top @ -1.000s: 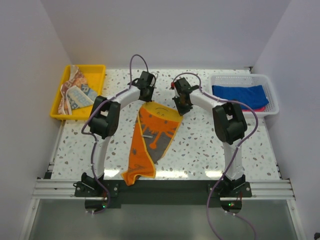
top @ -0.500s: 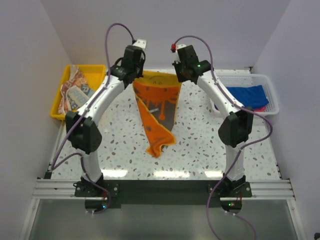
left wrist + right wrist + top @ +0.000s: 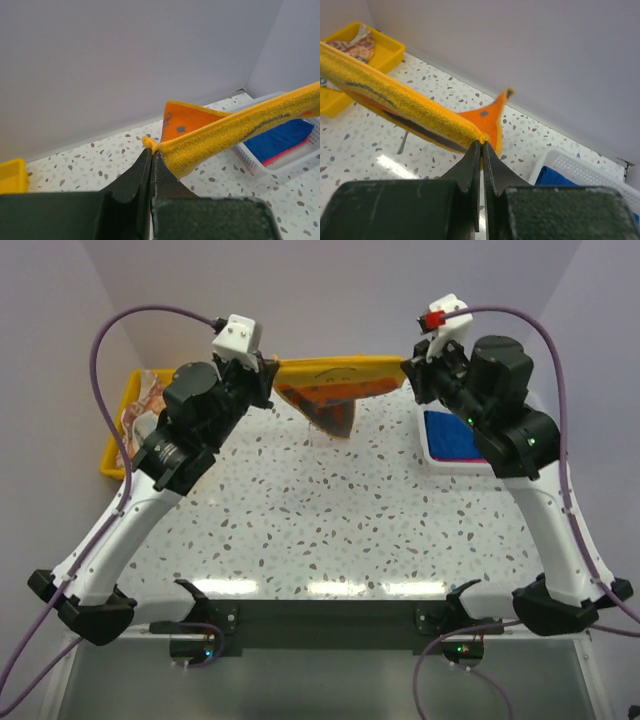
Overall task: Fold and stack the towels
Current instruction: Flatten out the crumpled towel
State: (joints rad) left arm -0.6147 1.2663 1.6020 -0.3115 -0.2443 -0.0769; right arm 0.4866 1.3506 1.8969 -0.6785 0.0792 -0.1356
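While the left gripper (image 3: 271, 368) and right gripper (image 3: 408, 368) are both clamped tight on a top corner each of the orange towel (image 3: 335, 380), it hangs stretched between them up above the table (image 3: 300, 530), yellow edge on top, the rest drooping to a point. Off right, the blue towel (image 3: 455, 435) lies on a pink towel (image 3: 287, 155) in the white basket (image 3: 428, 458); the printed towel (image 3: 355, 46) sits in the yellow tray (image 3: 112, 455) far left.

White arms (image 3: 118, 523), black joints (image 3: 195, 415), purple cables (image 3: 150, 309)
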